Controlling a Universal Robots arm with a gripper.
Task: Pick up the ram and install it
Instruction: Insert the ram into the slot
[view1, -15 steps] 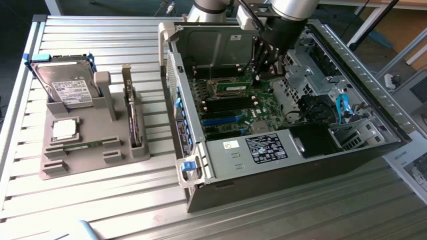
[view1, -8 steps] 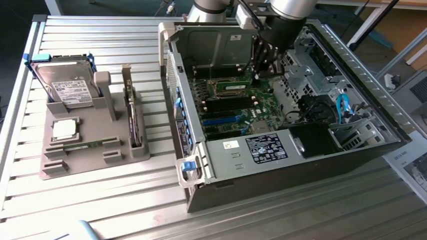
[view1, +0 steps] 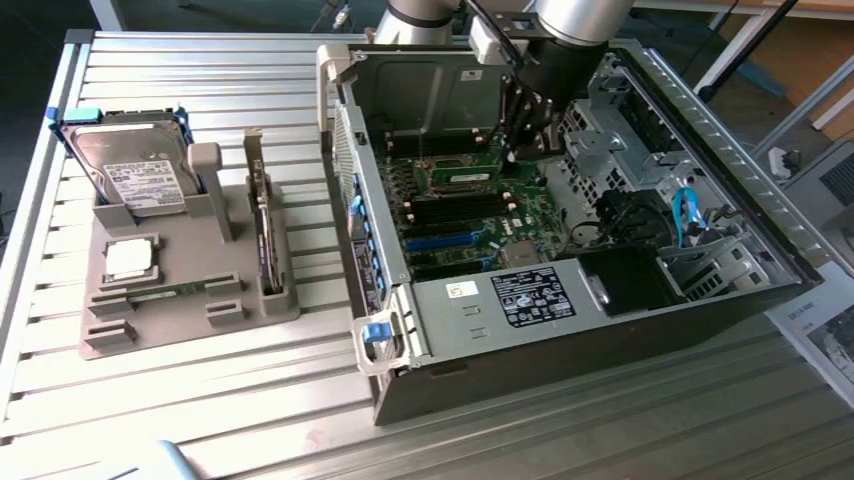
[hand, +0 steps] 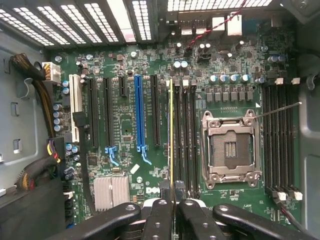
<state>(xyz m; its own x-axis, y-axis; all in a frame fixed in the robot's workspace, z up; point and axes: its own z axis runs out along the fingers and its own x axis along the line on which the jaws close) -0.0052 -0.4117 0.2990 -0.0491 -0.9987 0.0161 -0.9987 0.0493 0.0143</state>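
I see a ribbed worktop (view1: 200, 420) of brushed metal and a matt grey plastic holder (view1: 147, 340). The computer case (view1: 441, 330) is bare sheet metal, its circuit board (hand: 127, 150) glossy green; the tool (hand: 172, 202) is matt black, the ram (hand: 171, 125) smooth-edged.

Arm: the silver arm (view1: 581, 15) reached down from over the far edge of the desk (view1: 200, 400).
Wrist: it pointed steeply downward.
Gripper: the gripper (hand: 173, 204) hung low, its black fingers (hand: 159, 220) pressed close together, clamping the thin edge of the ram (hand: 171, 135).
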